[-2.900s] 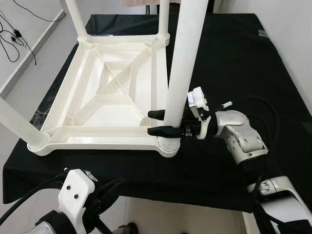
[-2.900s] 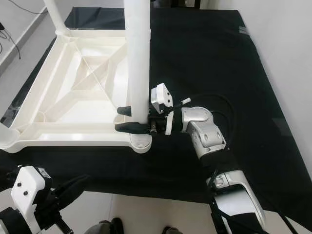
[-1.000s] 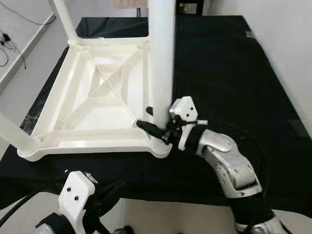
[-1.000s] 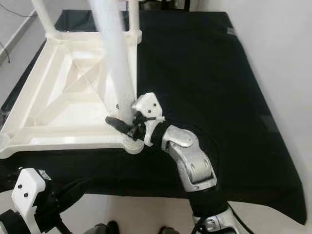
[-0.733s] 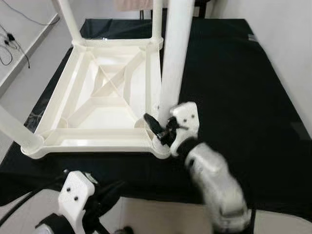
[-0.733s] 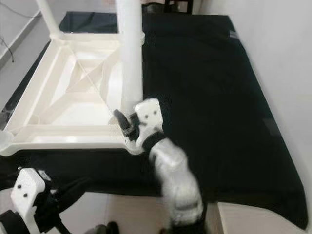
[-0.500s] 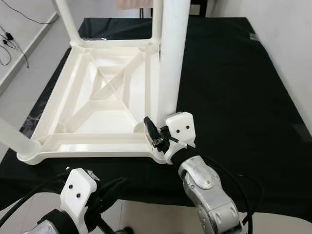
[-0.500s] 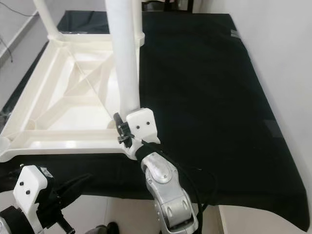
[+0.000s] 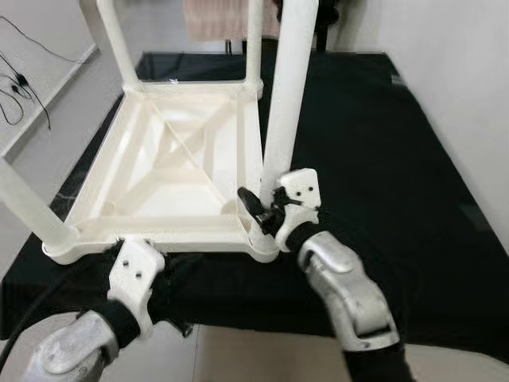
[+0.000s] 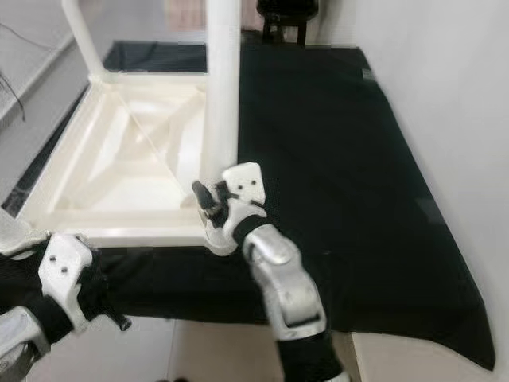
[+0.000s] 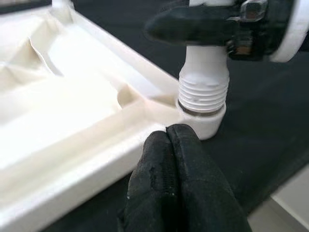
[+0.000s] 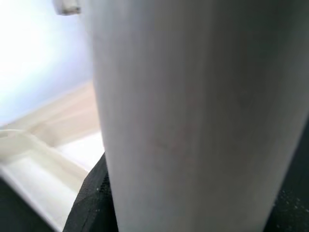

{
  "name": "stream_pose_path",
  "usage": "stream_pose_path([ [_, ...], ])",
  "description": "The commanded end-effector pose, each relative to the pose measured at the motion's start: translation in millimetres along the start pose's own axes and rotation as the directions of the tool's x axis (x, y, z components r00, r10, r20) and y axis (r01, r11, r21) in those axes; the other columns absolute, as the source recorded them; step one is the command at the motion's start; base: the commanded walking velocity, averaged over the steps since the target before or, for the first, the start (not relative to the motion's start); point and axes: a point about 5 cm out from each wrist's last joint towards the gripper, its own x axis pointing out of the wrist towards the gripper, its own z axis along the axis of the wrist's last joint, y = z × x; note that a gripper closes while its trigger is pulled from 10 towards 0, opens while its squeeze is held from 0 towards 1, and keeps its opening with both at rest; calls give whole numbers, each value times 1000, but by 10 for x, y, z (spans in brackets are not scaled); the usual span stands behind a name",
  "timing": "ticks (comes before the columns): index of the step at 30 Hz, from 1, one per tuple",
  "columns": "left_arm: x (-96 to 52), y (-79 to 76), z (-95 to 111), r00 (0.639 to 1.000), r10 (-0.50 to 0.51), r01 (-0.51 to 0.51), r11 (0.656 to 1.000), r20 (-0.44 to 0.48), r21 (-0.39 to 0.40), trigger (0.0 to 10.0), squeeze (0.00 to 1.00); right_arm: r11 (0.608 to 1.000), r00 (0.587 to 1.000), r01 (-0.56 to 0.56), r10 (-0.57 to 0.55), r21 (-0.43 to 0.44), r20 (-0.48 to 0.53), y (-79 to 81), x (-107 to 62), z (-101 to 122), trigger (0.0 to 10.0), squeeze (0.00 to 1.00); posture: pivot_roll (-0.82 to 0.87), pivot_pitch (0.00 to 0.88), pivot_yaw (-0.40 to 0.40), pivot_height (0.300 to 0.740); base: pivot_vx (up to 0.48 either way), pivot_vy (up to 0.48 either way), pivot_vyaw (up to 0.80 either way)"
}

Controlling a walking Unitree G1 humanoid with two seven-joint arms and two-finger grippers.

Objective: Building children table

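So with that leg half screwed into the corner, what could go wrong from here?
Threads are exposed above the corner socket, so the white leg is not seated and could cross-thread or wobble. The right tool grips it low down, so the tall top may lean. The shut left tool, near the table frame, might nudge it.

A white table leg [image 12: 193, 116] stands close before the cream tabletop rim [image 12: 34, 164].

Silver arms [image 9: 350, 286] — white wrists, black fingers [image 11: 178, 183].
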Motion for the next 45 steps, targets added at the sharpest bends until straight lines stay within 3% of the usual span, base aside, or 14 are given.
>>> stream_pose_path([
  [1, 18, -18, -12, 1000, -3, 3, 1000, 2, -6, 10000, 0, 998, 998, -64, 64, -6, 26, -17, 7, 74, 10000, 0, 78, 54, -5, 740, 0, 0, 0],
  [3, 66, 0, 13, 1000, -7, 7, 1000, 22, 7, 10000, 0, 990, 992, -126, 128, -58, 17, -181, -6, 130, 10000, 0, 74, 16, -1, 740, 0, 0, 0],
  [6, 85, 19, 18, 1000, -5, 5, 1000, 30, 15, 10000, 0, 980, 981, -192, 193, -50, 18, -270, -25, 186, 10000, 0, 70, 6, -1, 740, 0, 0, 0],
  [12, 97, 36, -40, 1000, -25, 25, 999, 17, 28, 10000, 0, 923, 924, -382, 382, -49, -12, -280, -37, 187, 10000, 0, 58, 0, -4, 740, 0, 0, 0],
  [15, 96, 36, -58, 1000, -25, 25, 999, 13, 27, 10000, 0, 920, 922, -388, 388, -55, -24, -289, -27, 168, 10000, 0, 54, 0, -2, 740, 0, 0, 0],
  [21, 137, -5, -46, 999, -39, 39, 999, 14, 19, 10000, 0, 976, 979, -203, 201, -83, -33, -514, 146, 195, 10000, 0, 64, 0, -1, 740, 0, 0, 0],
  [24, 138, 131, -71, 1000, 31, -30, 996, -4, 78, 10000, 0, 995, 997, -76, 76, -64, -3, -636, 211, 181, 10000, 0, 82, 0, -12, 740, 0, 0, 0],
  [31, 126, 239, -68, 995, 100, -99, 988, 1, 116, 10000, 0, 996, 997, 83, -83, -14, 2, -723, 227, 102, 10000, 0, 85, 0, -22, 740, 0, 0, 0],
  [32, 121, 288, -116, 990, 143, -141, 982, -8, 130, 10000, 0, 985, 985, 172, -172, 34, 8, -715, 179, 1, 10000, 0, 93, 0, -34, 740, 0, 0, 0],
  [34, 121, 288, -116, 990, 143, -141, 982, -8, 130, 10000, 0, 985, 985, 172, -172, 34, 8, -715, 179, 1, 10000, 0, 93, 0, -34, 740, 0, 0, 0],
  [36, 113, 403, -255, 968, 250, -245, 963, -27, 114, 10000, 0, 964, 969, 245, -247, 101, 8, -597, 70, -191, 10000, 0, 90, 0, -50, 740, 0, 0, 0],
  [37, 113, 403, -255, 968, 250, -245, 963, -27, 114, 10000, 0, 964, 969, 245, -247, 101, 8, -597, 70, -191, 10000, 0, 90, 0, -50, 740, 0, 0, 0],
  [39, 90, 456, -449, 943, 325, -318, 943, -71, 93, 10000, 0, 974, 981, 189, -194, 127, 30, -416, 17, -237, 10000, 0, 65, 0, -43, 740, 0, 0, 0],
  [45, 110, 401, -687, 925, 356, -347, 934, -132, 88, 10000, 0, 983, 987, 136, -146, 125, 73, -322, -20, -193, 10000, 0, 43, 0, -37, 740, 0, 0, 0],
])
